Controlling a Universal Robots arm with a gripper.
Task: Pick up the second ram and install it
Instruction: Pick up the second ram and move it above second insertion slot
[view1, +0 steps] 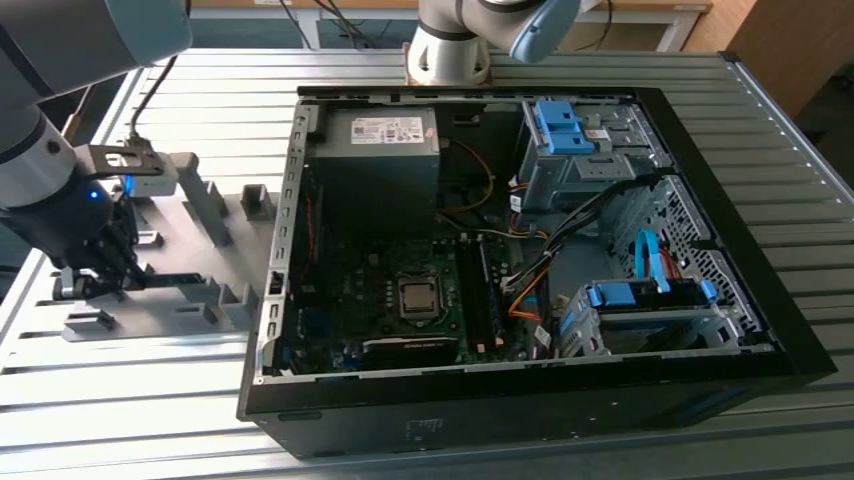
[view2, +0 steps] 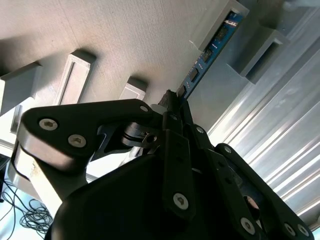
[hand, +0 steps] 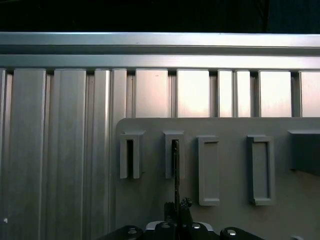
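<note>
risk notes: lifting the ram from its fixture

the gripper (view2: 172, 100) stands closed on 1 end of the second ram (view2: 200, 62). the other end sits in a slot block (view2: 212, 22) of the grey fixture plate (view1: 174, 258), at the exterior view's left, well apart from the computer case (view1: 534, 410). a tilted pull could bind the board in the slot. a grip on so thin an edge may slip or twist it.

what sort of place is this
Likely a robotics lab bench for computer assembly: an open computer case on a slotted aluminium table, and a robot arm whose tool grips the second ram in a grey fixture plate.
</note>
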